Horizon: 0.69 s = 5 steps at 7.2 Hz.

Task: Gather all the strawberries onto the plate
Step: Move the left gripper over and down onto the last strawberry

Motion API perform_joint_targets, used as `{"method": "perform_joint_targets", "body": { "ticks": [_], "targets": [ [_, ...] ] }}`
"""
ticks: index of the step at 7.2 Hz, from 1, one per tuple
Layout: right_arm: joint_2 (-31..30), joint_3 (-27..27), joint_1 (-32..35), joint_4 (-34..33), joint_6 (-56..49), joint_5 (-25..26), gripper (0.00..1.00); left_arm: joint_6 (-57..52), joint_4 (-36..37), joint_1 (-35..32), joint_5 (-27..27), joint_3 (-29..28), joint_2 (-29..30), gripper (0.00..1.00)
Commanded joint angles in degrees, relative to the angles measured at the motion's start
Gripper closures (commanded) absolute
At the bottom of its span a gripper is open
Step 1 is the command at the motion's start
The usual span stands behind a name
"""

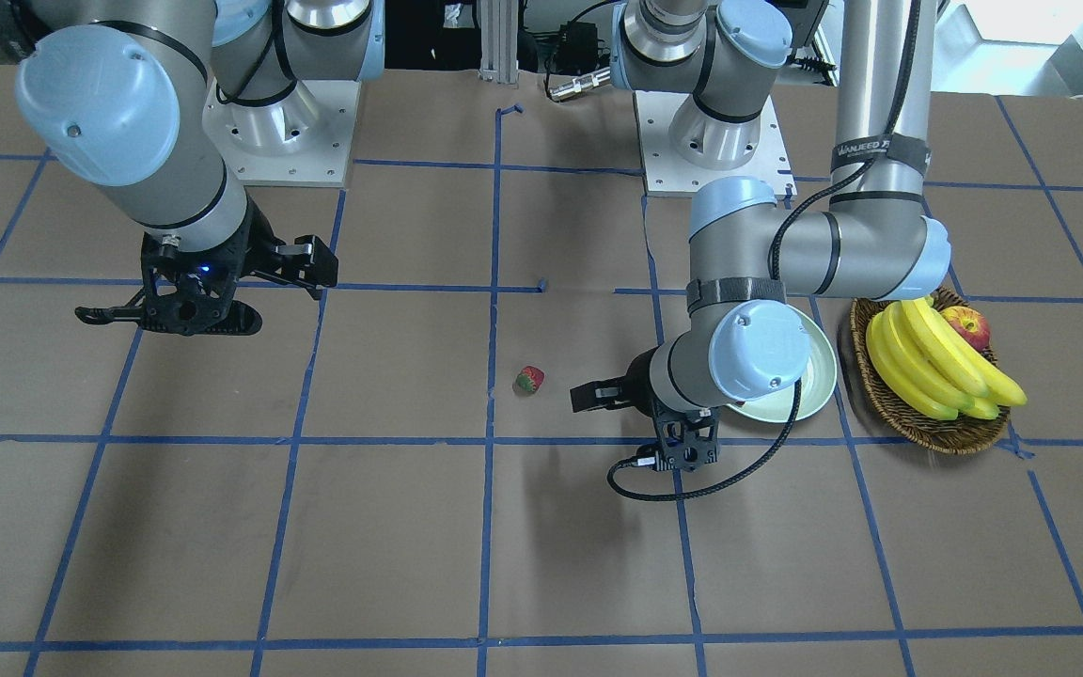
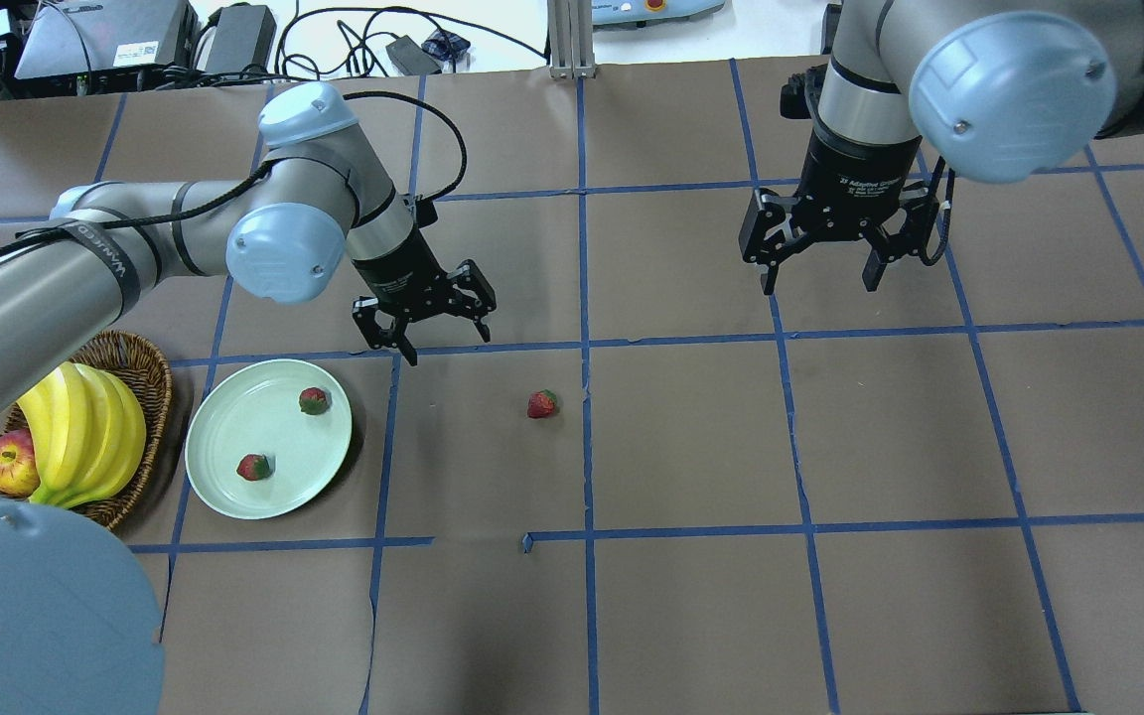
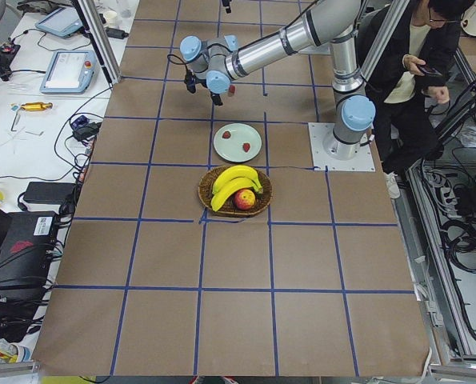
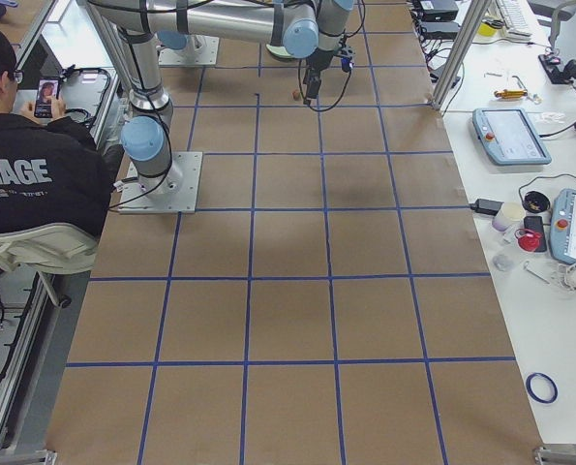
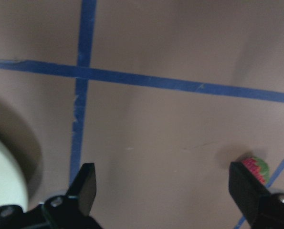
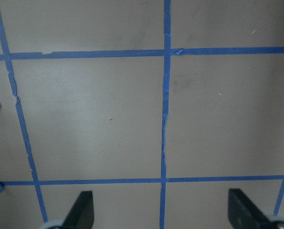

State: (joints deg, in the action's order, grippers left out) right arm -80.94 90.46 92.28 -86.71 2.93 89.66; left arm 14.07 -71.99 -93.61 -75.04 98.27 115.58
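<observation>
Two strawberries lie on the pale mint-green plate, at the left in the overhead view. A third strawberry lies on the brown table near the centre line; it also shows in the front view and at the lower right of the left wrist view. My left gripper is open and empty. It hovers between the plate and the loose strawberry, just behind them. My right gripper is open and empty, above the table on the right, far from the berries.
A brown wicker basket with bananas and a red-yellow apple stands just left of the plate. Blue tape lines grid the brown table. The plate's edge shows at the left of the left wrist view.
</observation>
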Motion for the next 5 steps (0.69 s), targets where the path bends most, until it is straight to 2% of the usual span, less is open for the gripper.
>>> {"method": "perform_joint_targets", "body": {
  "ticks": [1,3,5],
  "targets": [
    [0.08,0.06,0.0,0.13,-0.03,0.07,0.0,7.87,1.15,-3.49,1.83,0.25,2.45,0.0],
    [0.08,0.41,0.0,0.22,-0.03,0.07,0.0,9.21,1.16,-4.65,5.84,0.34,3.86,0.0],
    [0.16,1.47,0.0,-0.48,-0.03,0.07,0.0,9.75,1.07,-6.14,5.78,0.43,5.44,0.02]
  ]
}}
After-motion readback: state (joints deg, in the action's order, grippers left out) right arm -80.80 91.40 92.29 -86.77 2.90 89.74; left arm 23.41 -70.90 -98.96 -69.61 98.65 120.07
